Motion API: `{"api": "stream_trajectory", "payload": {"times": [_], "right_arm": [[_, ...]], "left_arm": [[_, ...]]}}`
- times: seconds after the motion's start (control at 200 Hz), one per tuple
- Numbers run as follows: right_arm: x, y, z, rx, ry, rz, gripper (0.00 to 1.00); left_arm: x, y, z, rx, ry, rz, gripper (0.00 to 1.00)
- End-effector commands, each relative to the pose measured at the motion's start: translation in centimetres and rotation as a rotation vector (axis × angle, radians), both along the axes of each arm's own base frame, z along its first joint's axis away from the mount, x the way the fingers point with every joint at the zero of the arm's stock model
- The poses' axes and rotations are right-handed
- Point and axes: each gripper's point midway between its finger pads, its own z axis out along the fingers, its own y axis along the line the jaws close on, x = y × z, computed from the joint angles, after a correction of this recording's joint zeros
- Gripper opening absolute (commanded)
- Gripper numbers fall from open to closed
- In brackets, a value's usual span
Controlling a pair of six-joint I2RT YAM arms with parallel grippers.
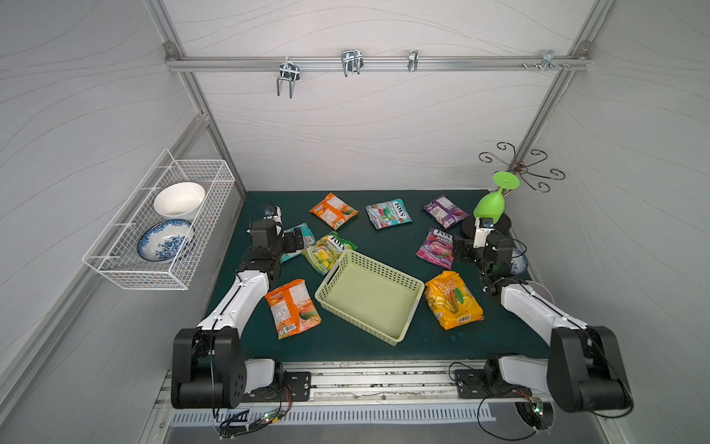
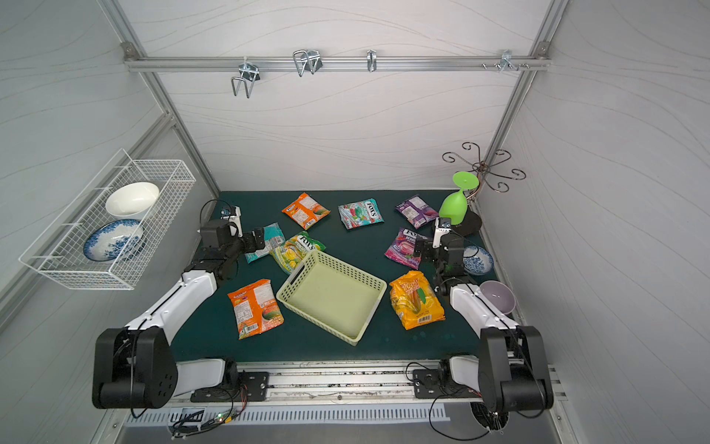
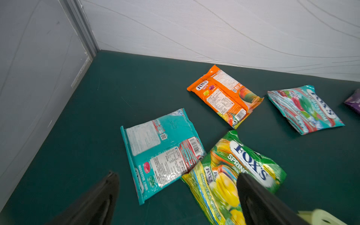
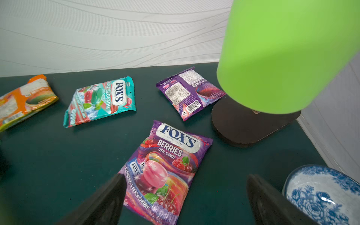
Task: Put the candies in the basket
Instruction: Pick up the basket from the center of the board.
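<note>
The pale green basket (image 1: pixel 378 266) stands empty in the middle of the mat. Candies lie around it: orange (image 1: pixel 333 210), teal (image 1: pixel 388 213) and purple (image 1: pixel 445 210) packets at the back, an orange one (image 1: pixel 294 307) front left, a yellow-orange bag (image 1: pixel 453 300) to the right. My left gripper (image 3: pixel 177 175) is open, well above a teal packet (image 3: pixel 161 152) and a yellow-green packet (image 3: pixel 233 171); nothing is held. My right gripper (image 4: pixel 186 176) is open above the purple berries packet (image 4: pixel 167 167), one finger over its edge.
A green glass (image 1: pixel 490 203) hangs upside down over a black stand base (image 4: pixel 251 126) close behind my right gripper. A blue-patterned bowl (image 4: pixel 321 196) and a purple bowl (image 2: pixel 497 296) sit by the right wall. A white wire basket (image 1: pixel 115 265) with two bowls hangs on the left wall.
</note>
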Motion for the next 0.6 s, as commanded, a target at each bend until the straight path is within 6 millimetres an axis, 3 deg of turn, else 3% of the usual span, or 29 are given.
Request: {"api": "stream_trajectory", "payload": {"times": [0.0,0.11,0.27,0.445,0.595], "right_arm": [[-1.9,1.5,1.4,0.091,0.032,0.053,0.99],[-3.3,1.2,2.5,0.154,0.019,0.012,0.99],[-5.2,-1.1,1.1,0.318,0.115,-0.237,0.99],[-5.8,1.6,1.4,0.353,0.2,-0.117,0.99],[-6.4,4.7,1.6,0.22,0.244,0.02,0.99]], "left_arm": [[-2.8,-1.1,1.0,-0.069,0.11,-0.015,0.98],[-4.6,-1.5,2.8,-0.113,0.128,-0.02,0.98],[-5.7,-0.9,2.7,-0.157,0.129,-0.033,0.98],[-5.8,-1.1,2.5,-0.178,0.126,-0.067,0.99],[-5.4,0.1,3.1,-0.168,0.1,0.006,0.99]]}}
